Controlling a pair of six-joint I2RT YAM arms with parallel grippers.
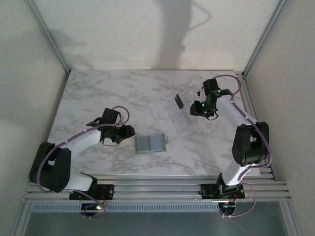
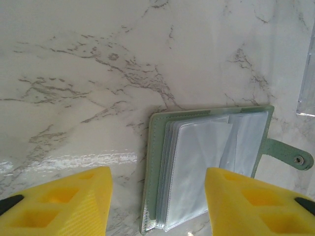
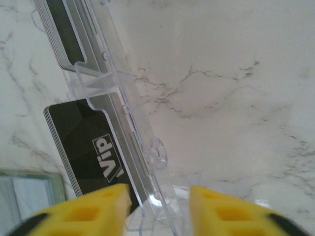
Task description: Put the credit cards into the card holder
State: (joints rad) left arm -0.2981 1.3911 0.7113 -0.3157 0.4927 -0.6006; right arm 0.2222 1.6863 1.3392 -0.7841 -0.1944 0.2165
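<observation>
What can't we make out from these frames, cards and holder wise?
- Card count: right wrist, credit cards stacked in clear rack, edges blurred, upper stack cut by top edge.
- Contents of card holder sleeves: left wrist, glare, lower end cut by bottom edge.
- Card colours: top external, too small.

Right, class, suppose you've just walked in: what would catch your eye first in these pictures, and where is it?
Bright yellow fingers at the bottom of both wrist views stand out against the pale marble table. Just ahead of the left tool lies an open green card holder with clear sleeves. In front of the right tool, a clear rack holds black cards, one marked Vip.
</observation>
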